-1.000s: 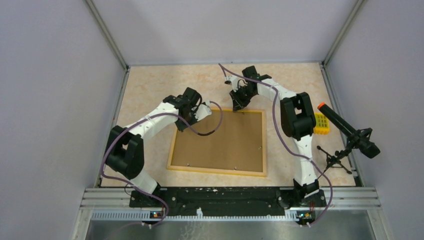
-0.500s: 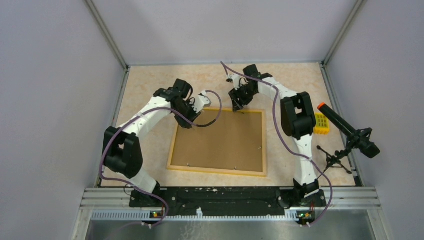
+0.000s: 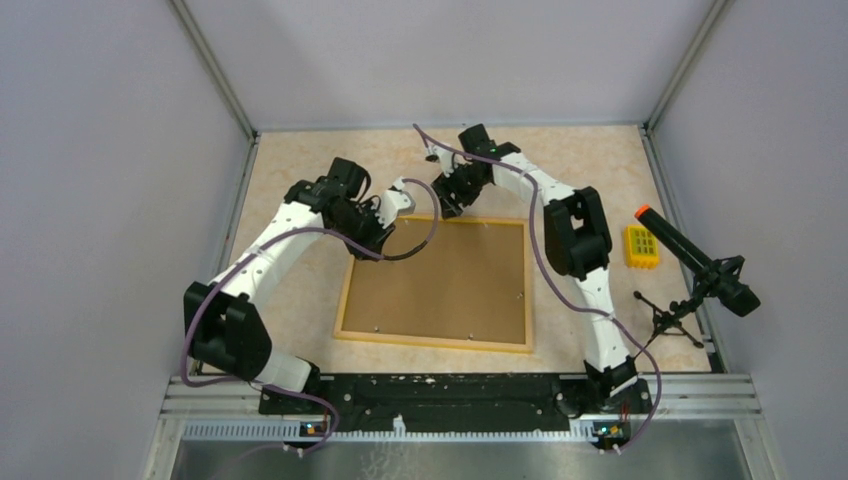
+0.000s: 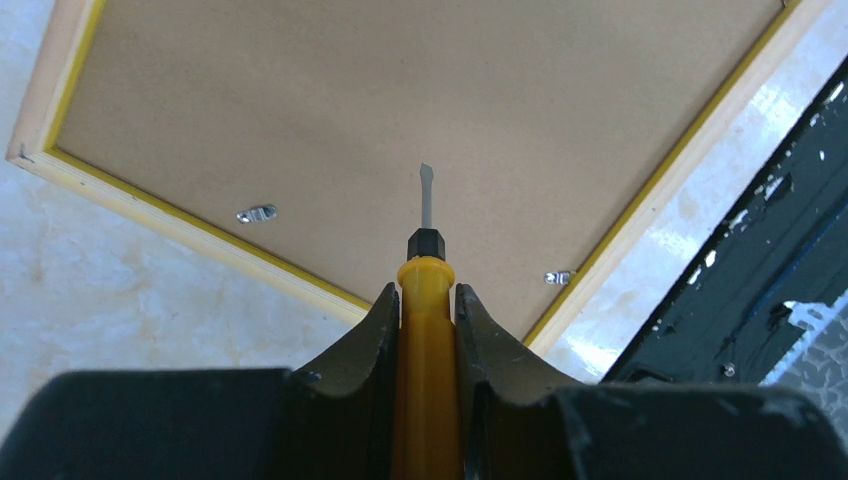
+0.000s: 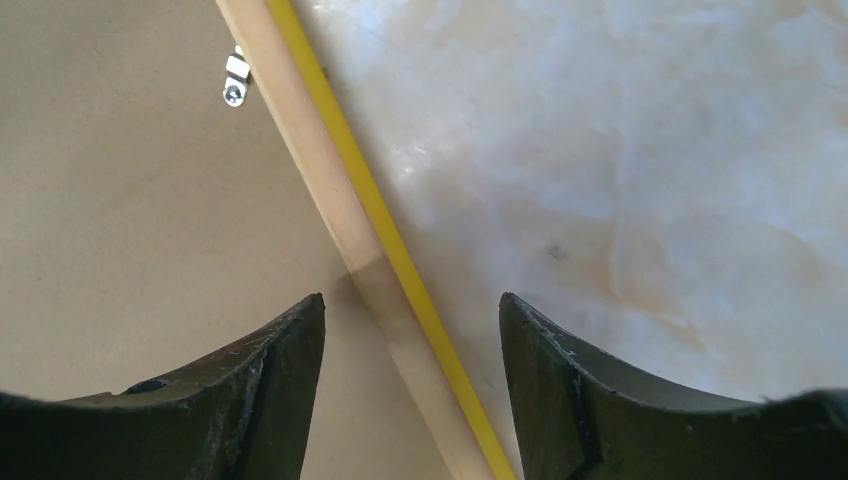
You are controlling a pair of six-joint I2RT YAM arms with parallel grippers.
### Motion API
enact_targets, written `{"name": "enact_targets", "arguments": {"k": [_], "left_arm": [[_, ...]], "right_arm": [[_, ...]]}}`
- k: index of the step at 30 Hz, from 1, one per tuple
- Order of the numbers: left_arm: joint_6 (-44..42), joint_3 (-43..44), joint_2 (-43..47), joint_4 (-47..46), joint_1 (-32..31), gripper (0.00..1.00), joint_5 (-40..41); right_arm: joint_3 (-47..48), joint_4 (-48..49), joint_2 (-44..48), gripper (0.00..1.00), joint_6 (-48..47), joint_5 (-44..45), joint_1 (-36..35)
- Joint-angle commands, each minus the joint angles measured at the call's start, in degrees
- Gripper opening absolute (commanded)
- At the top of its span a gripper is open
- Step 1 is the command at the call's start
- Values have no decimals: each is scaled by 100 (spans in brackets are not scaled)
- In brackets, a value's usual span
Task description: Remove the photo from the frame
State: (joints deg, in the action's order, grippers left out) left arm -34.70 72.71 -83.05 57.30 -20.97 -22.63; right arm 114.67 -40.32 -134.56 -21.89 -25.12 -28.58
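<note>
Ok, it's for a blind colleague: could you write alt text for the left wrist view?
The left gripper is shut on a yellow-handled flat-blade screwdriver, its tip pointing over the brown fibreboard back of a wooden-rimmed, yellow-edged picture frame. The frame lies face down on a pale marbled table, with two metal clips along its rim.

Frame (image 3: 437,282) front face hidden, back up; screwdriver (image 4: 426,262) handle end buried in left tool (image 4: 426,300)

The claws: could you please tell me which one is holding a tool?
The left claw, clamped on a yellow-handled screwdriver; the right claw is open and empty above the frame.
</note>
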Motion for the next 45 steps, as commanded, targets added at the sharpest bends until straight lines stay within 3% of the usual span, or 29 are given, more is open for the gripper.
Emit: {"name": "enact_targets", "arguments": {"k": [1, 8, 14, 24, 28, 35, 45], "left_arm": [[-203, -203, 332, 282, 36, 0, -185], [-201, -292, 445, 321, 32, 0, 51], [-7, -373, 345, 10, 94, 0, 531], [370, 87, -199, -349, 594, 0, 780], [501, 326, -399, -454, 747, 0, 994], [768, 741, -724, -915, 856, 0, 1838], [641, 1155, -1359, -1016, 565, 0, 1847]], "right_arm": [[388, -21, -303, 62, -15, 94, -220], [586, -2, -688, 41, -33, 836, -457], [434, 86, -692, 0, 428, 1370, -27], [-650, 412, 112, 0, 1099, 1547, 902], [-1640, 848, 755, 0, 1204, 1496, 915], [-2527, 1068, 1253, 0, 1893, 1988, 949], [-2998, 1136, 1538, 0, 3292, 1909, 964]]}}
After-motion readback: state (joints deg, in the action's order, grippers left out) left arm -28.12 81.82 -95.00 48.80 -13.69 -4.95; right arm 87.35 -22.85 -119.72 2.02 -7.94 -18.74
